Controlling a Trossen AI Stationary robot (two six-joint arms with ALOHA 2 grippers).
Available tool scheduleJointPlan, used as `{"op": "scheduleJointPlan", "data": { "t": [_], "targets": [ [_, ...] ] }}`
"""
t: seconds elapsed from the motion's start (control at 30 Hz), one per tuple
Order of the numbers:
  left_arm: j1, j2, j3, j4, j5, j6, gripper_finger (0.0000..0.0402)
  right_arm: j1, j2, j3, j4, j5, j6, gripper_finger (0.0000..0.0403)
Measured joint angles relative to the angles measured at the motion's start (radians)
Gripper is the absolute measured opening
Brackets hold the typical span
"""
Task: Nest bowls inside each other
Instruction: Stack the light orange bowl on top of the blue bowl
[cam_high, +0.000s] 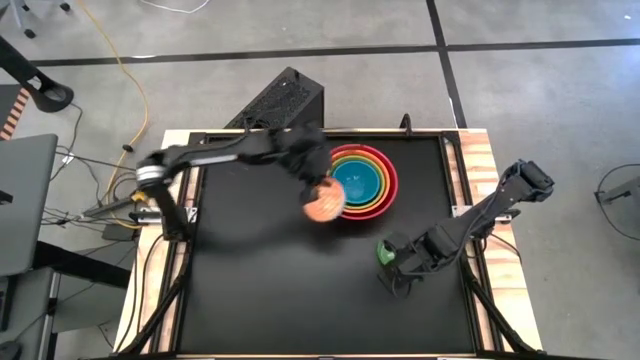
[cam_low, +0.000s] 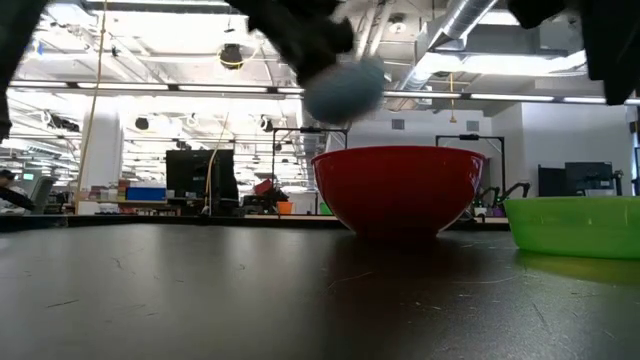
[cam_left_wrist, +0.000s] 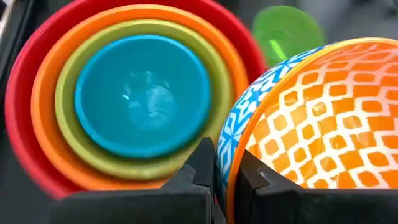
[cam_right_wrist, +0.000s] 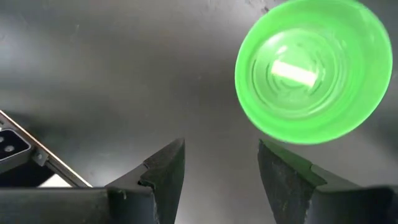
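Observation:
A stack of bowls stands at the table's far middle: red (cam_high: 390, 180) outermost, then orange (cam_left_wrist: 46, 93), lime green (cam_left_wrist: 65, 109) and teal blue (cam_left_wrist: 143, 93) innermost. My left gripper (cam_high: 318, 188) is shut on a patterned bowl (cam_high: 325, 203), orange-and-white inside and blue-and-white outside, just near-left of the stack. In the low view this bowl (cam_low: 345, 88) hangs above the red bowl's rim (cam_low: 400, 152). A small bright green bowl (cam_right_wrist: 314, 68) sits on its base on the table's right side. My right gripper (cam_right_wrist: 221, 152) stands open beside it, touching nothing. My left gripper pinches the patterned bowl's rim (cam_left_wrist: 225, 168), one finger (cam_left_wrist: 252, 183) inside the bowl and one (cam_left_wrist: 199, 171) outside. The fingers slant down from the table's left. The bowl is lifted clear of the table and tilted, its orange inside turned toward the wrist.
The black tabletop (cam_high: 270, 290) lies bare to the near left of the stack. Wooden side rails (cam_high: 480, 170) run along the table's edges. The green bowl also shows at the right in the low view (cam_low: 575, 225).

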Motion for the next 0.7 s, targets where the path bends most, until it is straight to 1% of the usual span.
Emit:
{"op": "scheduleJointPlan", "data": {
  "t": [0.17, 0.3, 0.4, 0.47, 0.5, 0.53, 0.57, 0.7],
  "targets": [
    [0.06, 0.273, 0.311, -0.03, 0.004, -0.007, 0.0001, 0.047, 0.0, 0.0, 0.0, 0.012, 0.091, 0.0217],
    [0.084, 0.458, 0.559, -0.139, -0.011, -0.007, 0.0001, 0.075, 0.0, 0.0, 0.0, 0.014, 0.124, 0.0217],
    [0.09, 0.579, 0.705, -0.23, -0.004, -0.002, 0.0, 0.089, 0.0, 0.0, 0.0, 0.014, 0.135, 0.0217],
    [0.091, 0.637, 0.787, -0.269, -0.005, -0.001, 0.0, 0.094, 0.0, 0.0, 0.002, 0.014, 0.135, 0.0217],
    [0.091, 0.656, 0.814, -0.275, -0.006, -0.003, 0.0, 0.095, 0.0, 0.0, 0.002, 0.014, 0.135, 0.0217],
    [0.091, 0.663, 0.815, -0.26, -0.008, -0.008, 0.0, 0.094, 0.0, 0.0, 0.003, 0.014, 0.135, 0.0217],
    [0.091, 0.663, 0.801, -0.242, -0.014, -0.011, 0.0, 0.094, 0.0, 0.0, 0.003, 0.014, 0.135, 0.0217],
    [0.093, 0.683, 0.772, -0.258, -0.056, -0.007, 0.0, 0.094, 0.0, 0.0, 0.003, 0.014, 0.134, 0.0217]
  ]
}}
